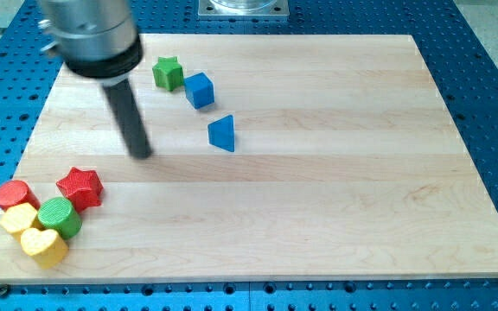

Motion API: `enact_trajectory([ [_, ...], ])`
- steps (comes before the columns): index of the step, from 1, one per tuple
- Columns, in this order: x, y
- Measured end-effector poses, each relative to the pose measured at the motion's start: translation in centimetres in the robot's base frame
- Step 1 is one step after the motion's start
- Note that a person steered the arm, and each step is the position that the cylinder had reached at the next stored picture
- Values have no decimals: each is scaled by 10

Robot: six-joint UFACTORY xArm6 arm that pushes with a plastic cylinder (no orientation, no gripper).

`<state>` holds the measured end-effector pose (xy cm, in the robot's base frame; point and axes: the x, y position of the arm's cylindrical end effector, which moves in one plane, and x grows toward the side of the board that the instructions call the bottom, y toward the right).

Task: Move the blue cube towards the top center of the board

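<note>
The blue cube (199, 90) sits on the wooden board (318, 173) in the upper left part, just right of a green star block (169, 73). A blue triangular block (223, 133) lies below and right of the cube. My tip (141, 154) rests on the board to the left of the blue triangle and below-left of the blue cube, apart from both. The rod rises up-left to the arm's grey end at the view's top left.
A cluster sits at the board's lower left: a red star block (80, 187), a red cylinder (11, 195), a green cylinder (59, 216), a yellow block (18, 219) and a yellow heart-shaped block (44, 246). Blue perforated table surrounds the board.
</note>
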<state>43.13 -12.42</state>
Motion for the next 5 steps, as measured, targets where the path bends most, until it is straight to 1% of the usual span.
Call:
enact_trajectory([
  [1,-55,25],
  [2,-78,35],
  [3,-115,92],
  [4,-123,113],
  [5,-145,131],
])
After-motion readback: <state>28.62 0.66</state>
